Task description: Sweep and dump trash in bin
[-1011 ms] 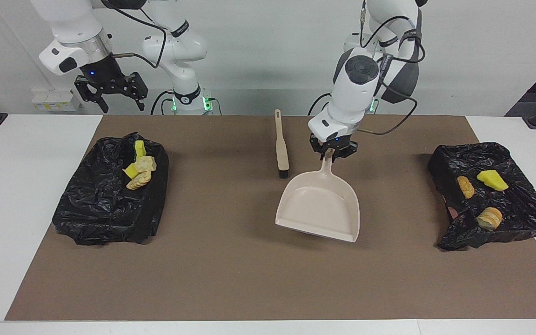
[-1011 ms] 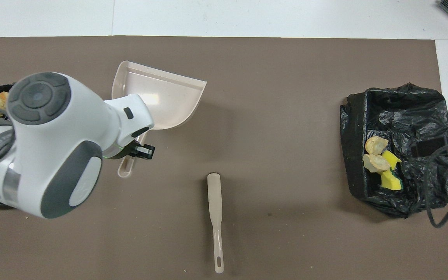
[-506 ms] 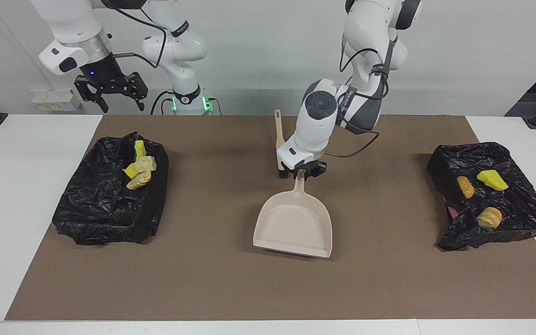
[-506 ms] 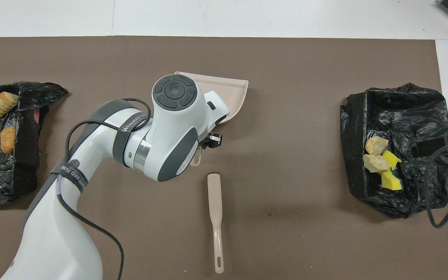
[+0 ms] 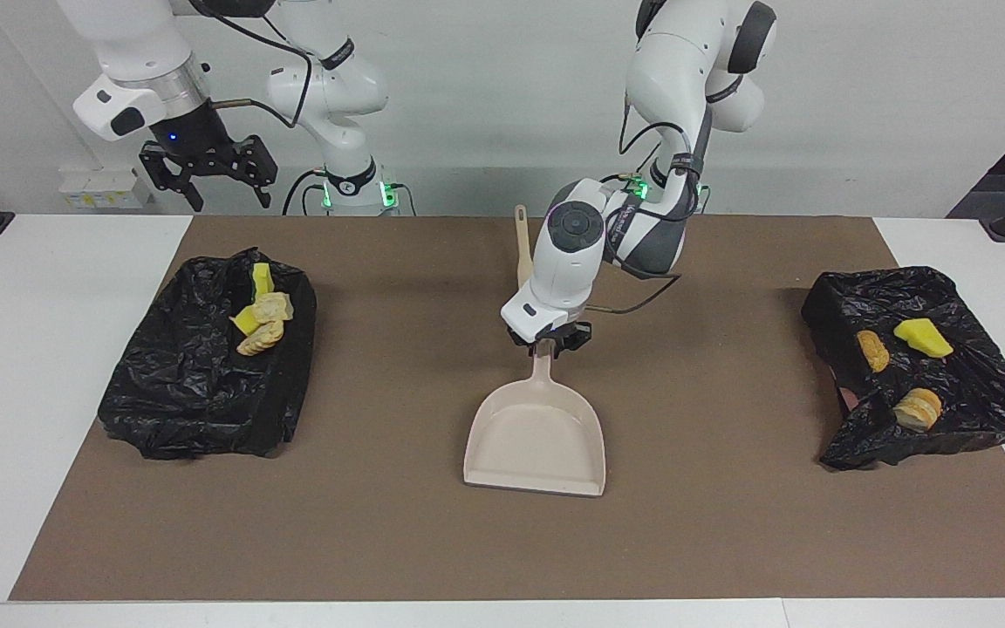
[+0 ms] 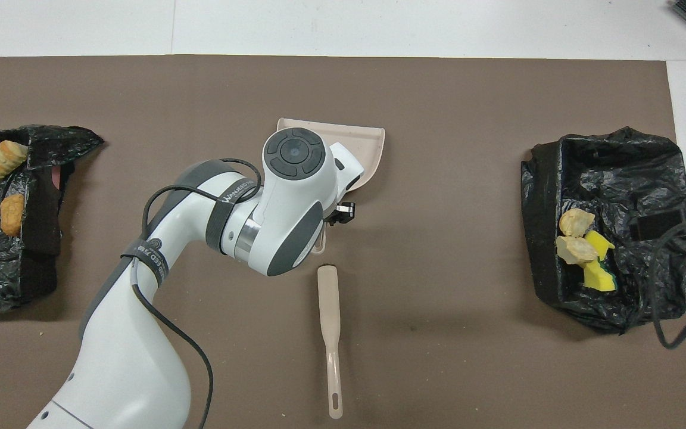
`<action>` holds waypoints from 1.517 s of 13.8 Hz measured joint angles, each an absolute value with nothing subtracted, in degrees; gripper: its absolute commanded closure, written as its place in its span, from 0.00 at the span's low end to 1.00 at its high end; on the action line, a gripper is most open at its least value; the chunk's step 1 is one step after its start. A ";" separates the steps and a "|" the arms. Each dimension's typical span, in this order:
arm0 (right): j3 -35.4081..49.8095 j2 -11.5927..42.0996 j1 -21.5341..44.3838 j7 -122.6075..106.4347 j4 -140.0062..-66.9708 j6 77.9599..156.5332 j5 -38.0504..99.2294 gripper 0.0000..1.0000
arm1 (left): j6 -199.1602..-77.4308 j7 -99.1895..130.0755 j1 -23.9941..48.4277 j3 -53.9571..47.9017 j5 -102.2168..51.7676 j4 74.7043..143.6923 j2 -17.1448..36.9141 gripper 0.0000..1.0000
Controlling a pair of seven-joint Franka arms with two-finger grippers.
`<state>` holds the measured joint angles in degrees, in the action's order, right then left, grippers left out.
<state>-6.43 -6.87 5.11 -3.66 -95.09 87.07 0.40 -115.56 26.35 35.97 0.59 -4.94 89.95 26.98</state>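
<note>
Left hand (image 5: 548, 343) sits at the beige dustpan (image 5: 536, 436) handle mid-tabletop, grip unclear; right hand (image 5: 208, 170) waits wide open above the bin (image 5: 197, 384) holding trash (image 5: 260, 321).

arms: white shells, grey joints | cables: black | fingers: black | base lights: green

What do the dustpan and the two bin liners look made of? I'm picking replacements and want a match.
The dustpan looks like moulded beige plastic: smooth, matte, one piece with its handle. The bin liner at the right arm's end and the one at the left arm's end look like thin black plastic film: crinkled and glossy, with bright creases.
</note>
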 measured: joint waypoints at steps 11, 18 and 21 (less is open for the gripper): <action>-6.43 -6.87 5.11 -3.66 -95.08 87.07 0.40 0.00 | -106.86 16.56 22.51 5.82 -5.13 87.97 18.14 0.00; -6.43 -6.87 5.11 -3.66 -95.08 87.07 0.40 0.00 | -102.15 0.11 9.83 6.03 -6.73 86.10 13.98 0.00; -6.43 -6.87 5.11 -3.66 -95.08 87.07 0.40 0.00 | -99.03 -5.78 5.15 6.26 -6.73 86.12 10.71 0.00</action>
